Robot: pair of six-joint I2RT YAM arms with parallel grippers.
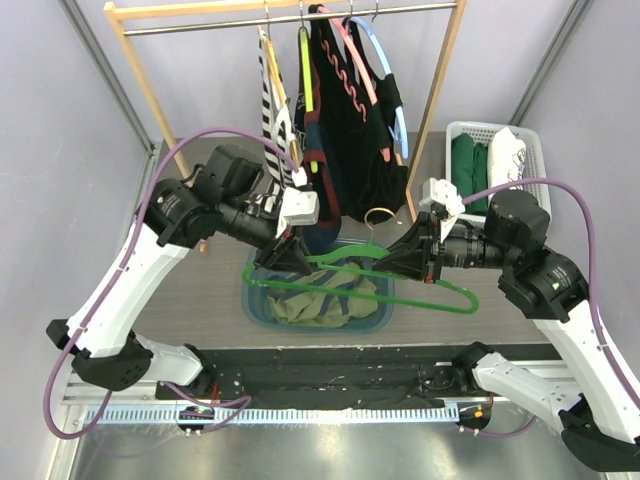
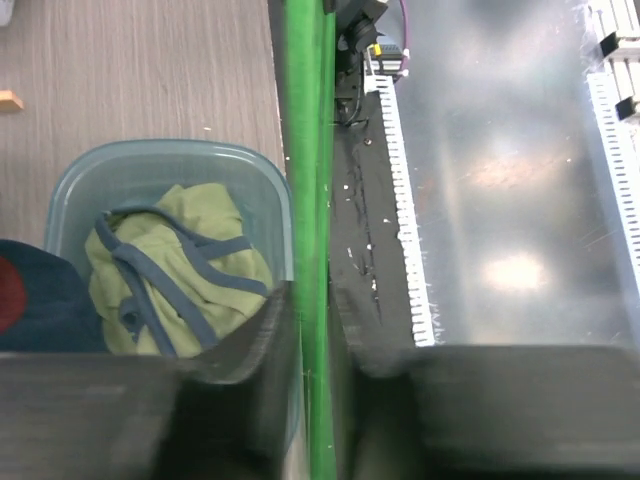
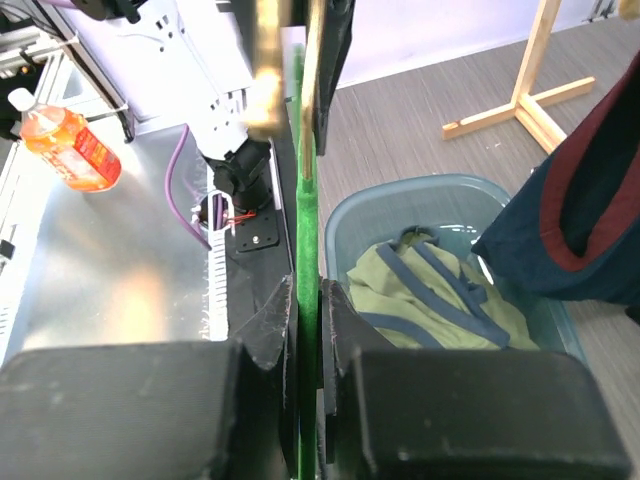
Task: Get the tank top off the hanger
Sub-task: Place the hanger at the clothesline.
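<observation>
Overhead view of a two-armed robot at a table, with close views from each wrist. Between the arms, a green plastic hanger (image 1: 345, 260) is held roughly level in the air, just above a translucent blue-grey tub (image 1: 250, 300) that stands on the table in front of the robot.

The hanger looks bare. An olive-green tank top (image 2: 170, 270) with slate-blue trim lies crumpled inside the tub, apart from the hanger, and no strap can be seen looped over the green bar. Judging from this, the main work is done: the top is off the hanger and sits in the tub below it.

The left gripper (image 1: 275, 262) meets the hanger near its left end. In the left wrist view, its dark fingers (image 2: 265, 345) stand on either side of the green bar, still closing on it. The right gripper (image 1: 385, 262) holds the hanger further right. In the right wrist view, its jaws are pinched tight on the thin green edge.

What seems left is small: putting the empty hanger down or aside and letting go with both arms. Where the hanger should end up cannot be told from these views.

Behind the tub stands a wooden clothes rack (image 1: 128, 50) with several garments hanging on it. A white basket (image 1: 470, 130) with folded clothes sits at the far right. An orange drink bottle (image 3: 70, 150) lies on the metal surface near the arm bases.
</observation>
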